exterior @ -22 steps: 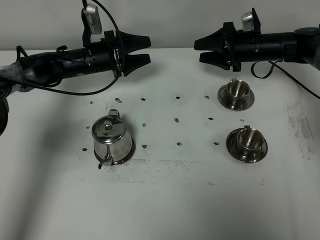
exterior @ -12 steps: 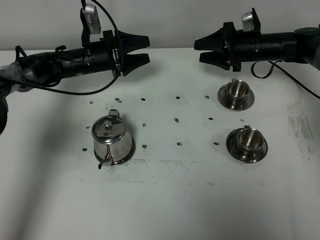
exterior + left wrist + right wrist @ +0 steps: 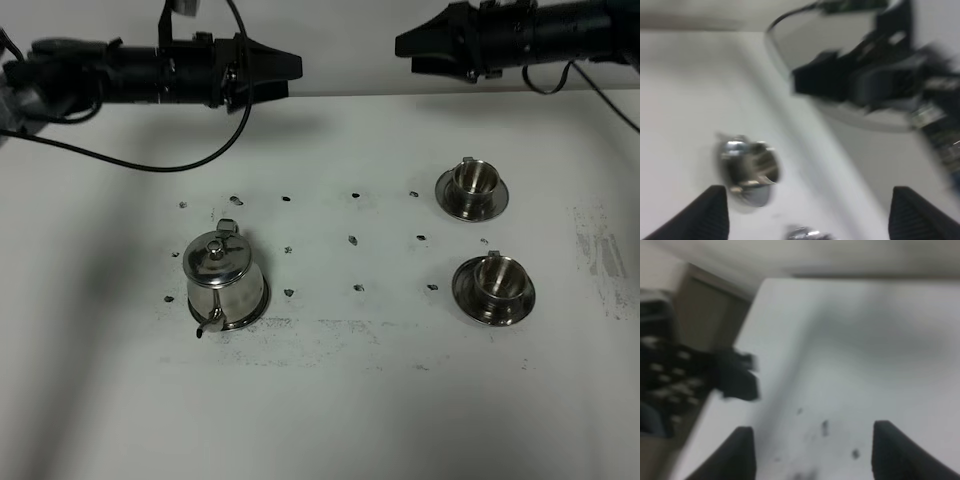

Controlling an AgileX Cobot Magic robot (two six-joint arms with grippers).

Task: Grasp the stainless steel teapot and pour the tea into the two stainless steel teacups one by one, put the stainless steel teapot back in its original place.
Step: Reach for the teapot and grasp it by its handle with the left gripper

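The stainless steel teapot stands upright at the table's left centre, lid on, spout toward the front edge. The two stainless steel teacups sit on saucers at the right, the far one behind the near one. No tea is visible. My left gripper hovers open and empty at the back, well behind the teapot. My right gripper is open and empty too, high behind the far cup. The blurred left wrist view shows a teacup ahead of the open left gripper. The right gripper faces bare table.
The white table carries small dark marks in rows between teapot and cups. A black cable loops down from the left arm over the back of the table. The two grippers point at each other across the back edge.
Both arms have lifted and drawn toward the table's back edge, away from the teapot and cups. Both grippers stay open. Teapot and cups have not moved.
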